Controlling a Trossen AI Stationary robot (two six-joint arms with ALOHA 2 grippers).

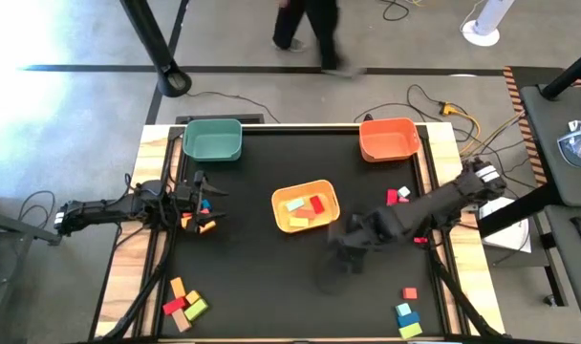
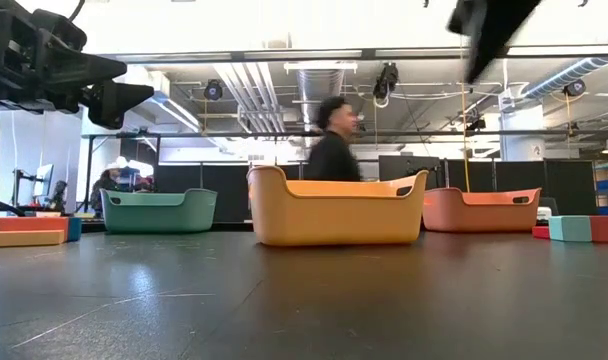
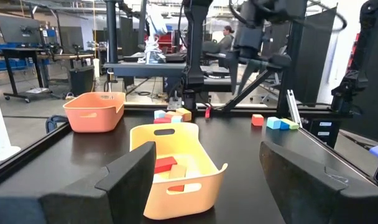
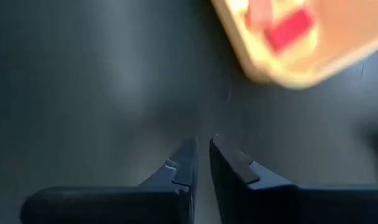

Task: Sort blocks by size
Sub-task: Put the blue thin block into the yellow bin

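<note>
While the left gripper point(image 1: 203, 203) waited wide open, the right gripper point(image 4: 201, 163), nearly closed and empty beside the yellow bin point(image 1: 281, 198), needed to open fully before reaching the next block point(image 1: 410, 293).

Yellow bin point(image 4: 301, 43) blurred and cut by the right wrist view's edge, person point(image 1: 305, 33) blurred at high view's top

We see a yellow bin point(image 2: 334, 208) standing mid-table, with a green bin point(image 2: 158, 211) and an orange bin point(image 2: 480, 209) nearer the far edge. Blocks point(image 2: 26, 231) lie at the left edge, more blocks point(image 2: 582, 228) at the right, and a person point(image 2: 333, 140) shows behind the yellow bin.
</note>
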